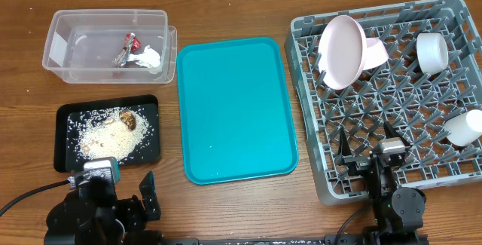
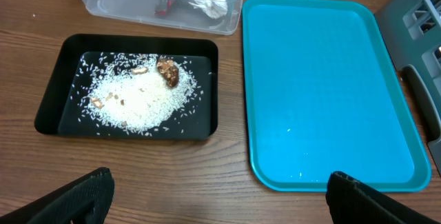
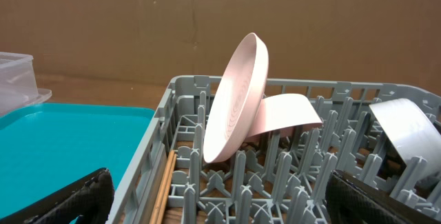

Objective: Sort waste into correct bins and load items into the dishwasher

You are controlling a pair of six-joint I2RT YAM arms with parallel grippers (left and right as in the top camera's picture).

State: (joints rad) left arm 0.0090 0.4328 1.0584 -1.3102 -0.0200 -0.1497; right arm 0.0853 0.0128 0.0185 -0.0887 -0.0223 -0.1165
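Observation:
The clear tub (image 1: pixel 64 30) holds the red-and-white wrapper (image 1: pixel 129 47) and the white tissue (image 1: pixel 151 56). The black tray (image 1: pixel 151 109) holds rice (image 1: pixel 109 139) and a brown scrap (image 1: pixel 128 118); it also shows in the left wrist view (image 2: pixel 52 93). The grey rack (image 1: pixel 301 71) holds the plate (image 1: pixel 340 51) on edge, two bowls (image 1: pixel 374 51) (image 1: pixel 433 51) and a cup (image 1: pixel 463 127). Chopsticks (image 3: pixel 165 182) lie along the rack's left wall. My left gripper (image 2: pixel 220 182) is open and empty over bare wood. My right gripper (image 3: pixel 220 182) is open and empty over the rack's near edge.
The teal serving tray (image 1: pixel 233 109) lies between the black tray and the rack, with a few specks on it. The rack's upright pegs (image 3: pixel 324 169) stand close under my right fingers. A brown wall stands behind the table.

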